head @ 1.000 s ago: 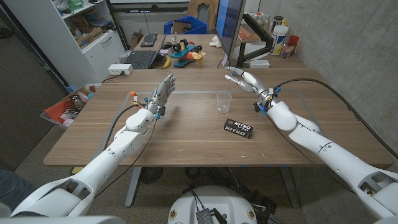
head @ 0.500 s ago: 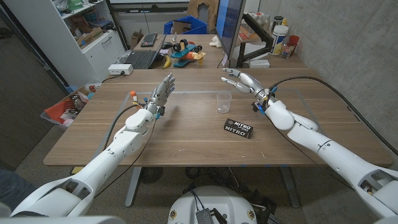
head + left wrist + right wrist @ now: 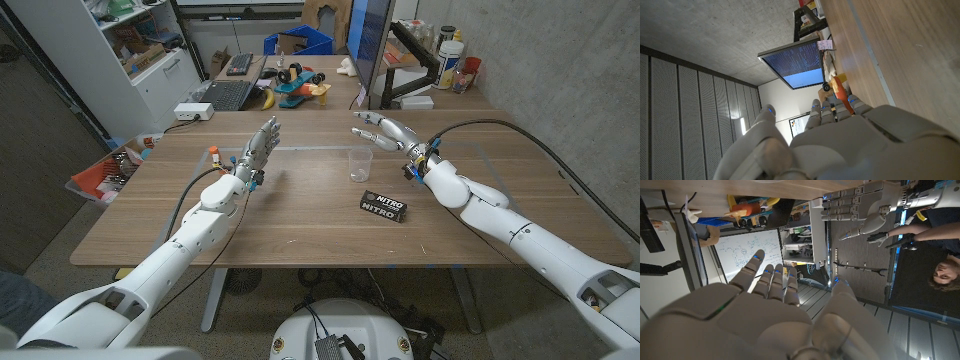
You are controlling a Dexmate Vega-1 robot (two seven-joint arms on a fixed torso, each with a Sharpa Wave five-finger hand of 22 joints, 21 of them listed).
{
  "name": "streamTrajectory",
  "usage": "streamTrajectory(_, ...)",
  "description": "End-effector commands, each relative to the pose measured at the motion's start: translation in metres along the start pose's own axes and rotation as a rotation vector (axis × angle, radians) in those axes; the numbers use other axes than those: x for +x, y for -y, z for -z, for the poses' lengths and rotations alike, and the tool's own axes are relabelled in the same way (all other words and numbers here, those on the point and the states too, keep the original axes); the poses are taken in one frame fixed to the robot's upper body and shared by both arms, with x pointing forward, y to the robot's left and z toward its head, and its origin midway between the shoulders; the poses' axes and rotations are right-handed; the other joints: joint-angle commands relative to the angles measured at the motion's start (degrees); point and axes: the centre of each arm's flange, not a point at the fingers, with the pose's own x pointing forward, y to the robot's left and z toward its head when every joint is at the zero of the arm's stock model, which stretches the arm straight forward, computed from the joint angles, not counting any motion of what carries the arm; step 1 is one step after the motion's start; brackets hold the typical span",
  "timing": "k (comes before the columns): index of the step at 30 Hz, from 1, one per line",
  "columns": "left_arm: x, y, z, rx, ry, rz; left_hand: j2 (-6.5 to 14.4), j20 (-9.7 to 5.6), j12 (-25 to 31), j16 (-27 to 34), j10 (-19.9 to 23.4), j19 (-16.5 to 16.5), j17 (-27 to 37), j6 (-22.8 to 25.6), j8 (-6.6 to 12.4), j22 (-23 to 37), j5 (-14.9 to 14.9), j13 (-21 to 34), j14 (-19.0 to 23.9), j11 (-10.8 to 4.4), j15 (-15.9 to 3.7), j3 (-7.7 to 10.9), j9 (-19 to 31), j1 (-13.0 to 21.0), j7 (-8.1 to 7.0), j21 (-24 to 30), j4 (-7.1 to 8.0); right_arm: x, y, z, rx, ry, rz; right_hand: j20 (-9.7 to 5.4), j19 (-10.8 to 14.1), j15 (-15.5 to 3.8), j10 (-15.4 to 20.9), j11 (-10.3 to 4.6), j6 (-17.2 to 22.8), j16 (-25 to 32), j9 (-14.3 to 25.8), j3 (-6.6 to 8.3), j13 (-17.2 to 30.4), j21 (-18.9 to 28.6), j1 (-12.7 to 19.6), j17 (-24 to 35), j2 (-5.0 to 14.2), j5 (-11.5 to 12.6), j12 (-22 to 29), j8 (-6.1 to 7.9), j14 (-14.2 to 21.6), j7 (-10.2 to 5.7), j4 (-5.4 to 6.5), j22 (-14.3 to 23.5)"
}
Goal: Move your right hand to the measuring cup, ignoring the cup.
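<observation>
The right hand (image 3: 381, 131) is seen in the head view raised over the far part of the wooden table (image 3: 300, 235), its fingers spread and stretched out with nothing held, the fingertips reaching just past the far side of a clear plastic cup (image 3: 360, 164) that stands upright near the table's middle. The task names a measuring cup and a cup to be ignored, yet only this one clear vessel can be made out on the table, and whether it is the measuring cup or the distractor cannot be told from its shape at this size. A black packet lettered NITRO (image 3: 384, 207) lies flat just nearer the robot than the cup, apart from it. The left hand (image 3: 260, 149) is held up on the table's left, fingers straight and apart, empty as well. In the right wrist view the right hand's own fingers (image 3: 771, 282) are shown extended, with the left hand (image 3: 852, 207) opposite. The chief risk is judged to be mistaken identity, should the hand be settled on the wrong vessel. A light, empty cup could also be tipped or pushed if the outstretched fingers were lowered across its rim, and the packet could be brushed by the forearm
</observation>
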Motion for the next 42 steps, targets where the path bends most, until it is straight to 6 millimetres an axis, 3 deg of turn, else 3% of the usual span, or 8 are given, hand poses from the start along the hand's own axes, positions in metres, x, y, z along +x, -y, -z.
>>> streamTrajectory(1, 0.0, -0.001, 0.001, 0.003, 0.003, 0.001, 0.77, 0.64, 0.33, 0.36, 0.05, 0.09, 0.09, 0.55, 0.51, 0.21, 0.14, 0.1, 0.05, 0.41, 0.49, 0.23, 0.13, 0.12, 0.2, -0.04, -0.47, 0.006, -0.004, -0.005, -0.061, -0.006, -0.025, 0.11, -0.6, -0.02, -0.06, 0.04, -0.14, -0.19, 0.3, 0.2, 0.08, -0.13, 0.15, 0.2, 0.61, 0.29, -0.15, -0.13, -0.2, -0.19, -0.01, 0.29)
streamTrajectory(22, 0.006, -0.004, 0.002, 0.008, -0.008, 0.005, 1.29, 0.88, 0.34, 0.29, 0.11, 0.09, 0.05, 0.85, 0.47, 0.22, 0.06, 0.1, 0.02, 0.4, 0.44, 0.74, 0.15, 0.72, 0.12, -0.04, -0.89, 0.016, -0.013, -0.009, -0.151, -0.013, -0.07, 0.6, -1.52, 0.28, -0.54, -0.28, -0.6, -0.44, 0.31, 0.1, 0.09, -0.13, 0.48, 0.02, -0.03, 0.43, -0.29, -0.26, -0.82, -0.65, -0.53, 0.27)
streamTrajectory(42, 0.009, -0.005, 0.007, 0.001, -0.013, 0.014, 1.44, 1.01, 0.28, 0.22, -0.01, -0.13, 0.06, 0.91, 0.37, 0.23, -0.02, 0.11, -0.18, 0.51, 0.64, 1.0, 0.15, 1.02, 0.23, -0.11, -1.19, 0.021, -0.022, -0.013, -0.255, -0.025, -0.116, 1.41, -1.92, 0.28, -0.79, -0.94, 0.13, -0.59, 0.31, 0.41, 0.1, 0.04, 2.17, -0.28, -0.69, 0.76, -0.31, 0.08, -1.24, -1.22, -1.73, 0.24)
